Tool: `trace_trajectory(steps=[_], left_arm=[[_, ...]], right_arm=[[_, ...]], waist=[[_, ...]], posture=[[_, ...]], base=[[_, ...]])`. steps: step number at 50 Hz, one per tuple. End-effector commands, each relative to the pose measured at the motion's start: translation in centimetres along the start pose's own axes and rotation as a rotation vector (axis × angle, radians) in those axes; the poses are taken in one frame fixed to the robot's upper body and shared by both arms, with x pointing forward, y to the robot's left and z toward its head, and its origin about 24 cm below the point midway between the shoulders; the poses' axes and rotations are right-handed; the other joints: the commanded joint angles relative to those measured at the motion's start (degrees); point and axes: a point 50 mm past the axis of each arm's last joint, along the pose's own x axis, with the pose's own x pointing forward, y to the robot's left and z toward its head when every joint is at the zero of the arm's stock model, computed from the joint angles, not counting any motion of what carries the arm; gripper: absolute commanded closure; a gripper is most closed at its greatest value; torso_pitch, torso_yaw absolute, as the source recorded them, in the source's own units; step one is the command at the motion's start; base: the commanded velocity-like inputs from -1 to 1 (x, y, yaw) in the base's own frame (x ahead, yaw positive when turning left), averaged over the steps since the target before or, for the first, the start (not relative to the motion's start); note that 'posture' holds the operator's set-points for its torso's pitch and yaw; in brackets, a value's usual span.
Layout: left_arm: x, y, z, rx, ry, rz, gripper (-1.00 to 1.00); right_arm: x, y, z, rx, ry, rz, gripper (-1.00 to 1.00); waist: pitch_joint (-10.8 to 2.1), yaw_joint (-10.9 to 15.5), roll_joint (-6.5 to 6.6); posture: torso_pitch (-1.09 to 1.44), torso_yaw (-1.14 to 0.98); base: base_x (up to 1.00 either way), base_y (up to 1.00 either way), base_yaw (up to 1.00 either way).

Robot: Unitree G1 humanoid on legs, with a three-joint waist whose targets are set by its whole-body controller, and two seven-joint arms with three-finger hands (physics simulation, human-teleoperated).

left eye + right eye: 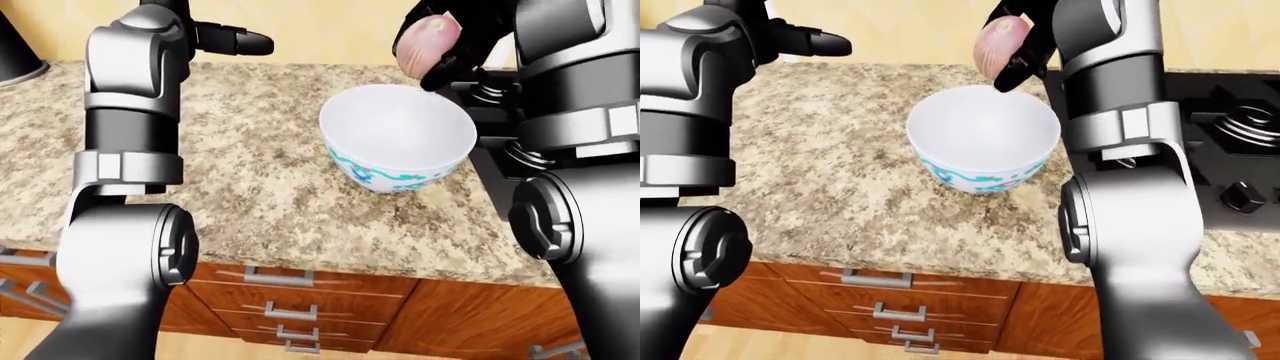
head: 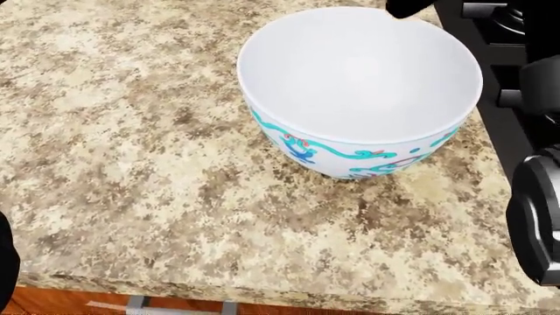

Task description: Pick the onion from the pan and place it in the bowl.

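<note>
Pink-beige onion (image 1: 1002,45), its long axis nearly upright, is gripped by the right hand (image 1: 1025,41) above the empty bowl (image 1: 398,135); left hand (image 1: 235,39) holds nothing, fingers extended

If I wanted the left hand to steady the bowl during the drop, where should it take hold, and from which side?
Probably the bowl's rim on its left side in the left-eye view, coming over the bare counter. The bowl stands upright with an open, thin lip; the right hand holding the onion and the stove crowd the other side.
</note>
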Motion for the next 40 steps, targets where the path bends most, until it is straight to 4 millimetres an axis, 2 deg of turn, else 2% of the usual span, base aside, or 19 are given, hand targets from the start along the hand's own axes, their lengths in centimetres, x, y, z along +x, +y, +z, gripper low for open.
trace_trajectory(steps=[1,18,40], left_arm=[[-0.8,0.6,2.7,-0.006,-0.108,0.018,-1.0],[-0.9,0.4,2.9,-0.007,-0.109,0.011,-1.0],[-0.9,0.2,2.7,-0.007,-0.109,0.009,-1.0]], right_arm=[[-1.5,-0.9,1.3,-0.064,-0.03,-0.056,1.0],[-1.8,-1.0,1.1,-0.202,0.069,-0.045,1.0],[-2.0,1.8,2.6,-0.324,0.066,0.033,1.0]], waist=[[-1.97,-0.01,0.02],[-2.05,-0.14,0.18],[-2.02,-0.48,0.39]], posture=[[0.0,0.0],[0.0,0.0],[0.0,0.0]], base=[[0.0,0.0,0.0],[0.0,0.0,0.0],[0.0,0.0,0.0]])
